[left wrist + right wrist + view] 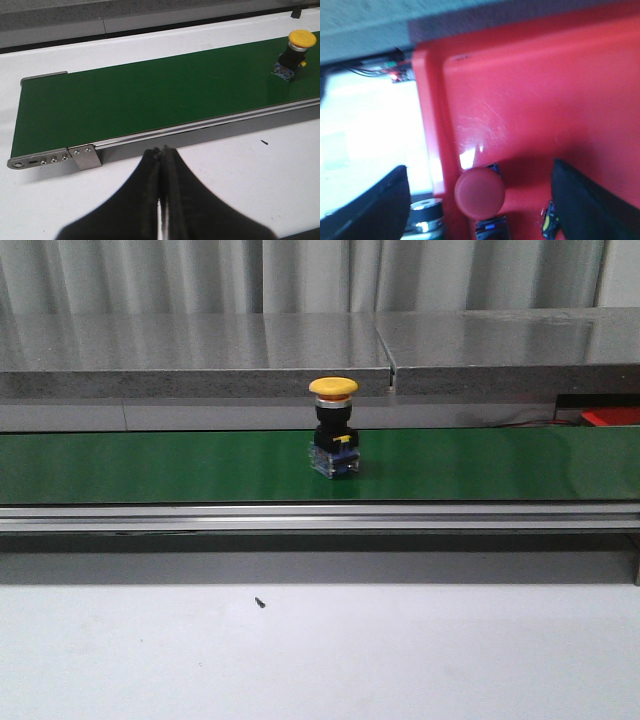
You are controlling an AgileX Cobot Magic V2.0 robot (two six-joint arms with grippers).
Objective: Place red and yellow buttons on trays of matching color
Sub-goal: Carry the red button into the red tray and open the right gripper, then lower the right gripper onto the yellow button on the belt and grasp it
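A yellow button with a black body stands upright on the green conveyor belt, near its middle; in the left wrist view the yellow button is far off along the belt. My left gripper is shut and empty, over the white table in front of the belt's end. My right gripper hangs open over the red tray. A red button stands in that tray between the spread fingers, touching neither. No yellow tray is in view. Neither gripper shows in the front view.
A corner of the red tray shows at the belt's far right. A grey ledge runs behind the belt. A small black speck lies on the white table. A metal roller sits beside the tray's rim. Another button's base lies by my right finger.
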